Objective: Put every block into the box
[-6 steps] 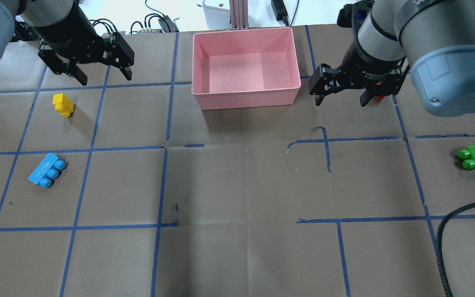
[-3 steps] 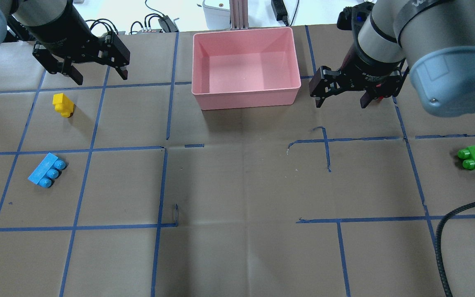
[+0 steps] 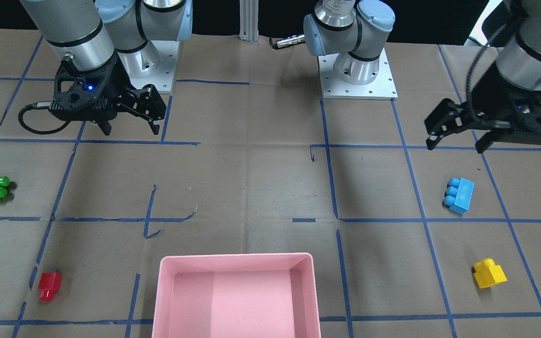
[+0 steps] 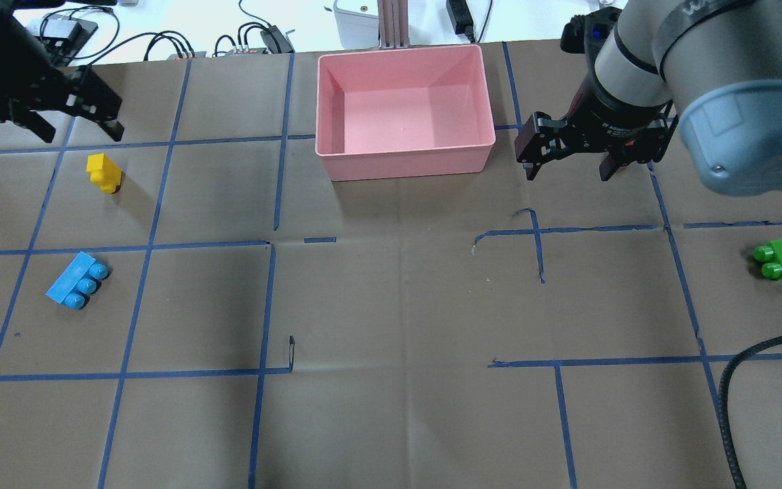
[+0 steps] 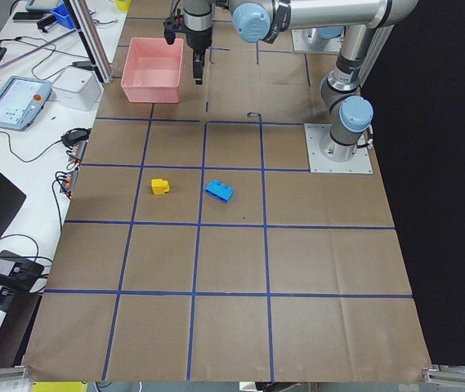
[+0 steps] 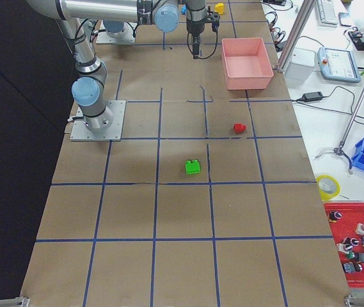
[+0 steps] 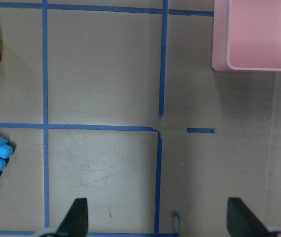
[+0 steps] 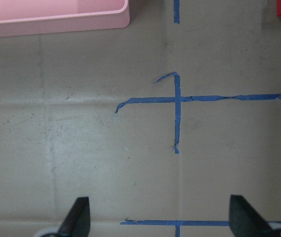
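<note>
The pink box (image 4: 404, 166) stands at the table's far middle and holds no bricks; it also shows in the front view (image 3: 235, 257). The yellow brick (image 4: 103, 172) and the light blue brick (image 4: 77, 280) lie on the left. The green brick (image 4: 780, 258) lies far right. The red brick (image 3: 50, 285) lies right of the box; my right arm hides it in the overhead view. My left gripper (image 4: 79, 132) is open and empty, just beyond the yellow brick. My right gripper (image 4: 567, 173) is open and empty beside the box's right wall.
A black cable (image 4: 757, 353) curls over the table's front right corner. Cables and a white device (image 4: 357, 20) lie past the far edge. Both arm bases (image 3: 357, 75) stand on plates at the robot's side. Blue tape lines grid the brown table.
My left gripper has swung left, away from the box, to the far left edge of the view. My right gripper has barely moved. No brick has moved.
</note>
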Robot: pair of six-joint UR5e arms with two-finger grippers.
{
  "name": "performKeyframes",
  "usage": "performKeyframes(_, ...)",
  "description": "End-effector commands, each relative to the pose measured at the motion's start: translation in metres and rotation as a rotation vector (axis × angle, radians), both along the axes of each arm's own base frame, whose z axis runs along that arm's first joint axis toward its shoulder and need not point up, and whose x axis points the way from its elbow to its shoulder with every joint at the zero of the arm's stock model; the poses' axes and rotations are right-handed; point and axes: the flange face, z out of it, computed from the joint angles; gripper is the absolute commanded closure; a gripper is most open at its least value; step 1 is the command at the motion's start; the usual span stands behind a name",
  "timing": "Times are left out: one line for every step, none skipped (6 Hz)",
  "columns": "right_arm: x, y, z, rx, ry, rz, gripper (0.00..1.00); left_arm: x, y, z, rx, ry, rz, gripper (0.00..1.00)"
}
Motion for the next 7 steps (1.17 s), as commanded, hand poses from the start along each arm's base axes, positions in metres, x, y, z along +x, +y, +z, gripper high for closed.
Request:
performKeyframes(-0.004, -0.001, 0.0, -0.001, 0.012, -0.007, 0.0, 0.114, 0.036, -0.029, 0.032, 0.027, -0.232, 0.01)
performKeyframes(-0.015, -0.003, -0.002, 0.005, 0.012, -0.024, 0.0, 0.125, 0.042, -0.034, 0.024, 0.029, -0.407, 0.01)
performKeyframes(-0.044, -0.005, -0.009, 0.03, 0.027, 0.009, 0.0, 0.128, 0.043, -0.034, 0.041, 0.011, -0.586, 0.01)
performKeyframes(-0.112, -0.013, -0.008, 0.011, 0.062, 0.06, 0.0, 0.131, 0.042, -0.033, 0.035, -0.014, -0.625, 0.01)
performKeyframes(-0.196, -0.011, -0.016, 0.02, 0.055, 0.075, 0.0, 0.138, 0.037, -0.053, 0.034, -0.015, -0.617, 0.01)
performKeyframes(-0.271, 0.0, -0.028, 0.016, 0.05, 0.071, 0.0, 0.139, 0.037, -0.08, 0.013, -0.042, -0.619, 0.01)
performKeyframes(-0.305, -0.002, -0.036, -0.017, 0.084, 0.031, 0.0, 0.136, 0.041, -0.109, -0.004, -0.066, -0.609, 0.01)
